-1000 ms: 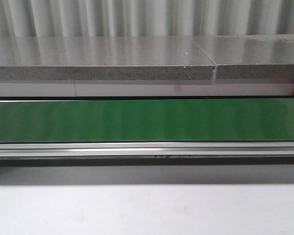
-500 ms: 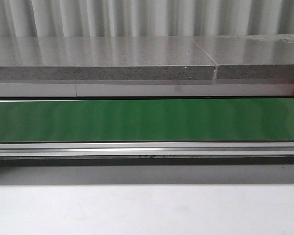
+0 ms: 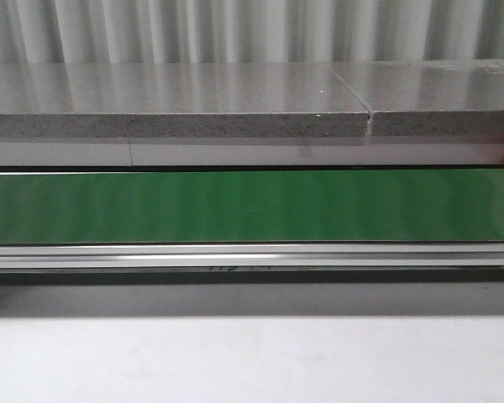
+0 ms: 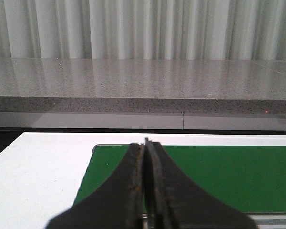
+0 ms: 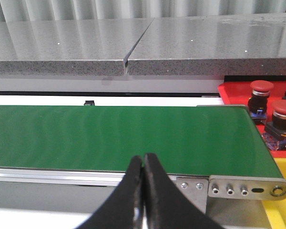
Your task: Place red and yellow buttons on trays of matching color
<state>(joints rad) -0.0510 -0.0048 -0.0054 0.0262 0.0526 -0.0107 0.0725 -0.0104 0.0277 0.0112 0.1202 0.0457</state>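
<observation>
Red buttons (image 5: 275,116) in the red tray (image 5: 231,91) beyond the conveyor belt's (image 5: 119,138) end look rigid, light; grip the bodies. Both grippers (image 4: 145,181) (image 5: 143,191) are closed, empty.

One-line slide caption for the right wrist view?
Right pincer shut and empty above a bare green belt; red buttons sit on the red tray beyond it.

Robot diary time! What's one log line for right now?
left gripper: shut | right gripper: shut | green belt: bare | red buttons: on red tray
</observation>
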